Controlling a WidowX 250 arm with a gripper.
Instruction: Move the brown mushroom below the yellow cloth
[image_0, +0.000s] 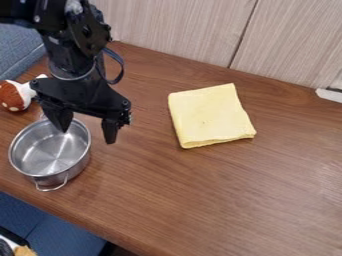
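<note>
The gripper (87, 134) hangs at the left of the camera view, its two fingers apart with nothing between them, over the right rim of the metal pot. The brown mushroom (12, 96), with white spots and a white stem, lies on its side at the far left edge, behind the pot and left of the gripper. Part of its stem end is next to the gripper's dark body. The yellow cloth (209, 116) lies folded flat on the table, right of the gripper.
A silver pot (50, 150) with wire handles stands at the left, near the front edge of the wooden table (220, 200). A pale wood panel (180, 30) rises along the back. A white object (329, 94) lies at the right edge.
</note>
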